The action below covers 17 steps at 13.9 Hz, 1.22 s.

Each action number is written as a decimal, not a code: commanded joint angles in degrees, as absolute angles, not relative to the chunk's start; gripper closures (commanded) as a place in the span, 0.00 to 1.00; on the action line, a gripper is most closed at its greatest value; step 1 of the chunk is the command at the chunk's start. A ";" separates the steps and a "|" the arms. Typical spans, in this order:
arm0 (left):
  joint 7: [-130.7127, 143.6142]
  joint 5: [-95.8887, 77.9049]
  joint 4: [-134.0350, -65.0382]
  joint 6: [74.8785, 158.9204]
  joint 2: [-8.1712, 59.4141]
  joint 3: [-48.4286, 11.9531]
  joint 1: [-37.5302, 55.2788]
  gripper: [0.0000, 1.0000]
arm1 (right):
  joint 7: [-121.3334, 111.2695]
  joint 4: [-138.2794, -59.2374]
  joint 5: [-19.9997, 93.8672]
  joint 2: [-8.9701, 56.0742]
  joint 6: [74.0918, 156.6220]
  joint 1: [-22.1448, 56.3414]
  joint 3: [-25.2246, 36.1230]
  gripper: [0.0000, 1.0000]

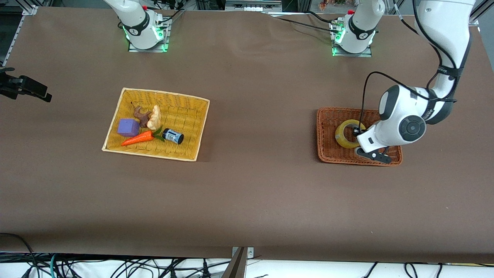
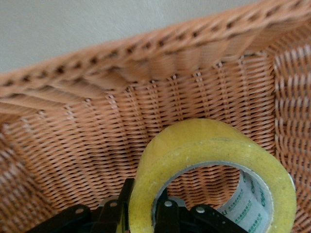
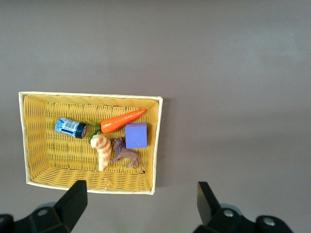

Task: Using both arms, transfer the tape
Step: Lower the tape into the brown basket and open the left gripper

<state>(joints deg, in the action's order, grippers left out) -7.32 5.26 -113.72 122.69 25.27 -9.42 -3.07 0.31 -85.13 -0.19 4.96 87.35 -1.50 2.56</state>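
Right of frame, in brown basket: tape, light, stiff, slick, apparently pinched through its wall by left gripper; right gripper spread wide, waiting above yellow basket.

two white jointed arms with dark grey joint caps, black cables along the links, green-lit bases, red buttons; black jaws below each wrist, metal screws.

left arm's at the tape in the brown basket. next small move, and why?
Probably release the tape. The left gripper has one finger inside the tape ring and one outside, apparently shut on its wall, with the roll still low in the brown basket. The right gripper waits open, high over the yellow basket.
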 commanded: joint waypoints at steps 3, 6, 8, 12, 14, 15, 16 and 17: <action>-8.53 6.68 -114.87 125.42 26.19 -10.28 -3.87 1.00 | 0.18 -85.08 -0.53 4.75 86.92 -1.67 2.29 0.00; -8.44 6.68 -114.44 125.51 27.33 -10.28 -3.87 0.19 | 0.18 -85.08 -0.53 4.75 86.92 -1.67 2.37 0.00; -8.53 6.68 -114.26 125.33 27.33 -10.28 -4.48 0.00 | 0.18 -85.08 -0.53 4.75 86.92 -1.67 2.37 0.00; -7.83 6.42 -112.42 121.31 24.53 -10.55 -4.48 0.00 | 0.18 -85.08 -0.53 4.75 86.92 -1.67 2.37 0.00; -7.65 5.54 -112.24 118.92 20.41 -10.63 -4.31 0.00 | 0.18 -85.08 -0.53 4.75 86.92 -1.67 2.37 0.00; -7.65 5.54 -112.24 118.39 18.22 -11.42 -4.31 0.00 | 0.18 -85.08 -0.53 4.75 86.92 -1.67 2.29 0.00; -7.04 5.45 -112.15 117.08 16.11 -12.64 -4.31 0.00 | 0.18 -85.08 -0.53 4.75 86.92 -1.67 2.29 0.00; -5.73 5.01 -111.10 116.20 14.00 -12.92 -4.31 0.00 | 0.18 -85.08 -0.53 4.75 86.92 -1.67 2.29 0.00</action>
